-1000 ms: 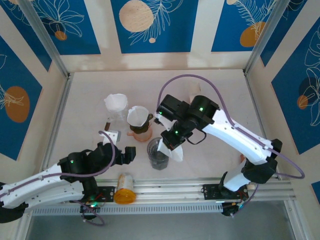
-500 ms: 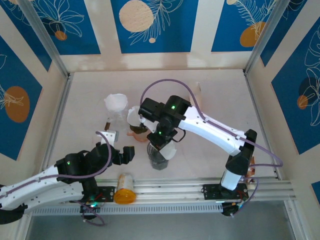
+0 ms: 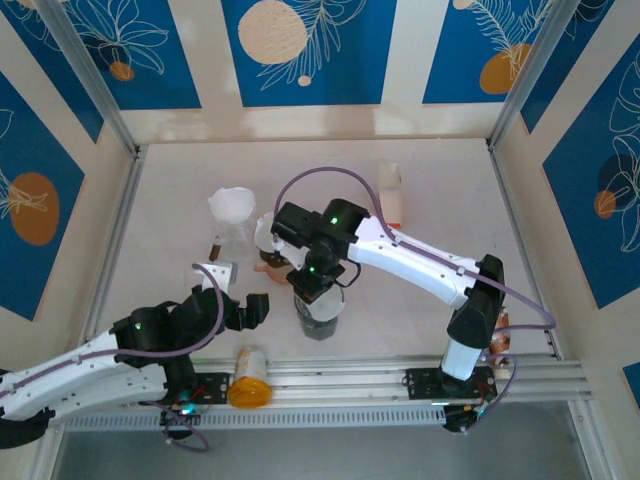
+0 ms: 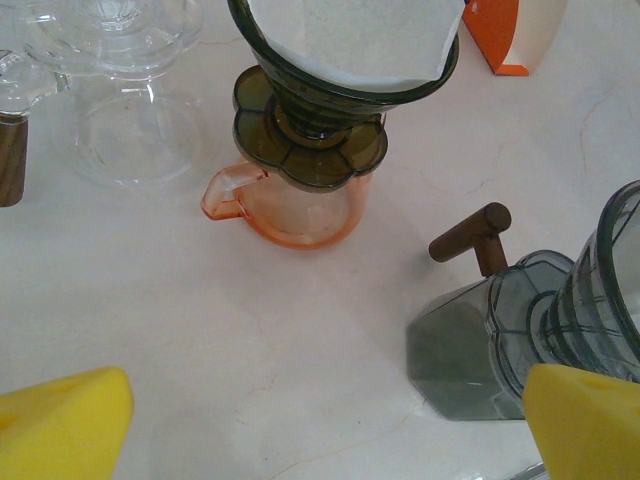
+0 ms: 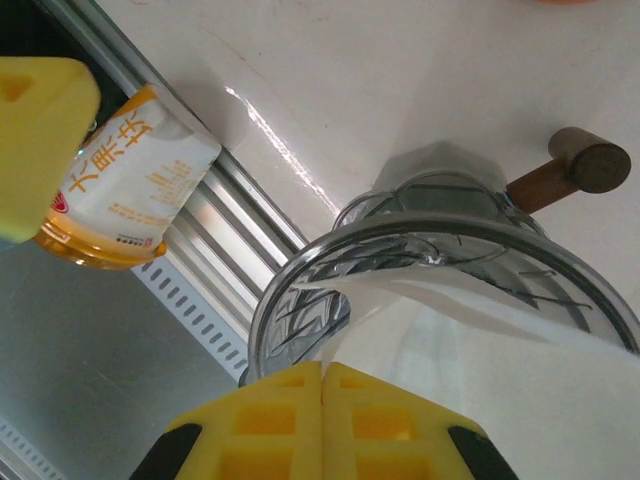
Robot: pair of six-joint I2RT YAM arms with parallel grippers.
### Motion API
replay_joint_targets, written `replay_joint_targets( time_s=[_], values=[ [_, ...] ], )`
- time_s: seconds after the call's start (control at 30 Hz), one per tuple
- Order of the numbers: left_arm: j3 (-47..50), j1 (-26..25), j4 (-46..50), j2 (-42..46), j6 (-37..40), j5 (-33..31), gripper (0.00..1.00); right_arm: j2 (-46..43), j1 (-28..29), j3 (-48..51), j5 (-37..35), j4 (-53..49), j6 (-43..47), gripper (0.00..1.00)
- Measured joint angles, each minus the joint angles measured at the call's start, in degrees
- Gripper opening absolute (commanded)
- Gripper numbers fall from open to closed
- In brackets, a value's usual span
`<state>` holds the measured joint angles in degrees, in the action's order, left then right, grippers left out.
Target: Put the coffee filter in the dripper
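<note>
White coffee filter [image 5: 500, 345] now lower, inside dripper [image 5: 305, 300]

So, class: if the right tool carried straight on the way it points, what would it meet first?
Probably the inner wall of the grey glass dripper: the right tool, shut on the coffee filter, points down into its mouth. Depth is unclear.

A dark dripper [image 4: 312, 135] holding a white filter [image 4: 350, 40] sits on a pink jug [image 4: 295, 210] at top centre. A grey dripper [image 4: 500, 345] with a wooden handle [image 4: 470, 235] stands at the right. The left gripper [image 4: 320, 435] has its yellow fingers [image 4: 60, 425] spread wide over the tabletop [image 4: 180, 310].
</note>
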<state>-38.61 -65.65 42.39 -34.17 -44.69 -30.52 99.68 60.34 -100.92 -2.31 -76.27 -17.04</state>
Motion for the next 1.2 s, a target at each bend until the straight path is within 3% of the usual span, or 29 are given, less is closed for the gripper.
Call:
replay_joint_targets(
  time_s=[0.43,0.63,0.93,1.2],
  values=[
    [0.00,0.00,0.00,0.00,-0.02,0.02,1.00,-1.22,-0.68,3.06,0.42,3.87,-1.51,0.36],
    [0.00,0.00,0.00,-0.02,-0.02,0.02,1.00,-6.05,-0.68,4.37,0.20,5.25,-2.75,0.48],
    [-0.33,0.00,-0.79,-1.20,0.20,0.33,1.00,-17.09,-1.01,11.32,-4.33,9.31,-7.19,0.56],
    [-8.24,1.11,-4.94,-11.04,4.17,5.29,1.00,-24.46,-1.18,18.91,-14.95,11.63,-12.98,0.60]
  ],
)
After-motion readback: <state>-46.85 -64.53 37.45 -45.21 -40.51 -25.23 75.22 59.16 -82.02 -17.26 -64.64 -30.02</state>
